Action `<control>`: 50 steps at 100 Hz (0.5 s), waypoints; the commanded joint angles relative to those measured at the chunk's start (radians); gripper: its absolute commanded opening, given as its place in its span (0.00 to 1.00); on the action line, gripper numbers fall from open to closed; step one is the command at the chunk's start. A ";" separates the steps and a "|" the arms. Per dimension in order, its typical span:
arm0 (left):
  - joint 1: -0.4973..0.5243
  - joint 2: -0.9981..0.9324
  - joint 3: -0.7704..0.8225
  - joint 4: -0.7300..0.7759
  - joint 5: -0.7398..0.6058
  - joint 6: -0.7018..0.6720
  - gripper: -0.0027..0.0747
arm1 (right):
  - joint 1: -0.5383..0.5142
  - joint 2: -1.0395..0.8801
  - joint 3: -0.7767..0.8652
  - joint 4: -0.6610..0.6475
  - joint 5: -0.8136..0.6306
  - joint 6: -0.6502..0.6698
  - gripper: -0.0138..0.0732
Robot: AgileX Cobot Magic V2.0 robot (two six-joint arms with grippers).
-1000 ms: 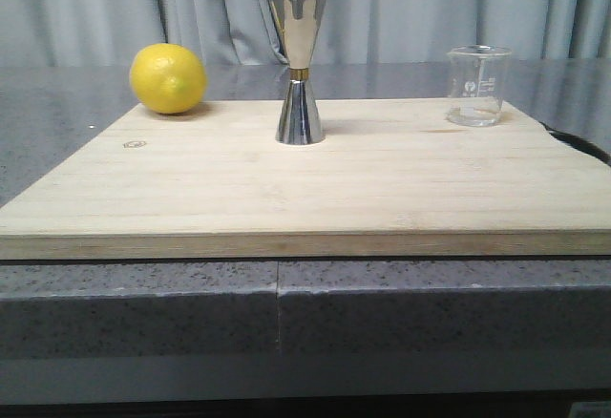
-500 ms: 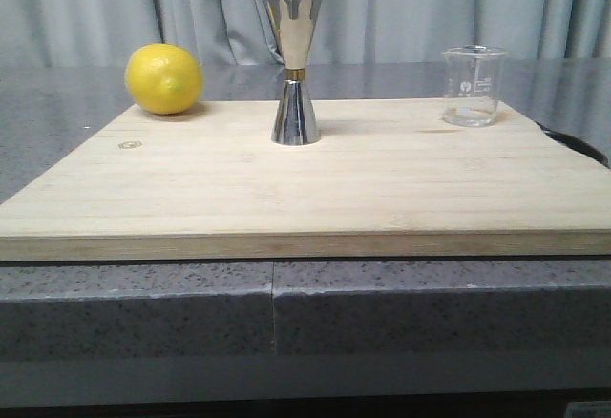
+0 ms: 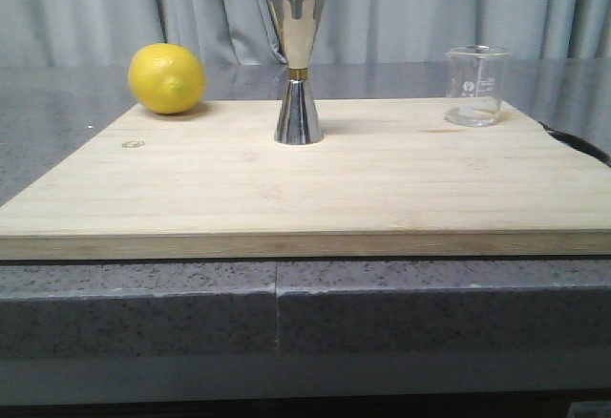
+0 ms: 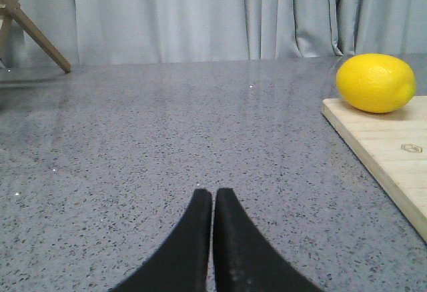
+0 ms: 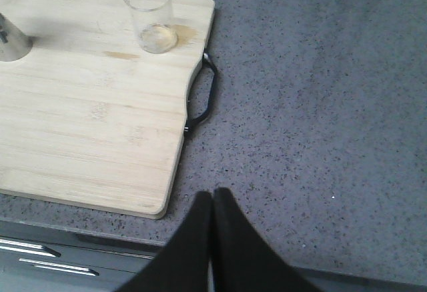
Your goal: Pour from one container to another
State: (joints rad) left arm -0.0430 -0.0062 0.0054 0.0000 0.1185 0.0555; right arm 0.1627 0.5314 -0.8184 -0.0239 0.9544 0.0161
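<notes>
A steel jigger [image 3: 296, 60] stands upright at centre frame on the cutting board [image 3: 305, 189]; the glass beaker [image 3: 474, 85] stands upright at upper right. Left gripper [image 4: 212, 202] and right gripper [image 5: 212, 202] are both pressed together, holding nothing, over the worktop [image 5: 320, 105]. This fits either before pouring or after.

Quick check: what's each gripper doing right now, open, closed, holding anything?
Left gripper: closed, jaws together, holding nothing, over the bare counter.
Right gripper: closed, jaws together, holding nothing, off the board's handle side.
</notes>
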 commanded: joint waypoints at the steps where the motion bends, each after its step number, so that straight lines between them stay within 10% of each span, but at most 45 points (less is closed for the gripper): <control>1: -0.007 -0.021 0.021 -0.006 -0.086 0.000 0.01 | 0.000 0.004 -0.034 -0.011 -0.060 0.001 0.08; 33: -0.007 -0.021 0.021 -0.006 -0.086 0.000 0.01 | -0.006 -0.026 -0.006 -0.024 -0.080 -0.001 0.08; 50: -0.007 -0.021 0.021 -0.006 -0.086 0.000 0.01 | -0.091 -0.191 0.188 -0.005 -0.352 -0.001 0.08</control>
State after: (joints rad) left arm -0.0430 -0.0062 0.0054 0.0000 0.1185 0.0555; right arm 0.1116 0.4107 -0.7052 -0.0317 0.8219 0.0176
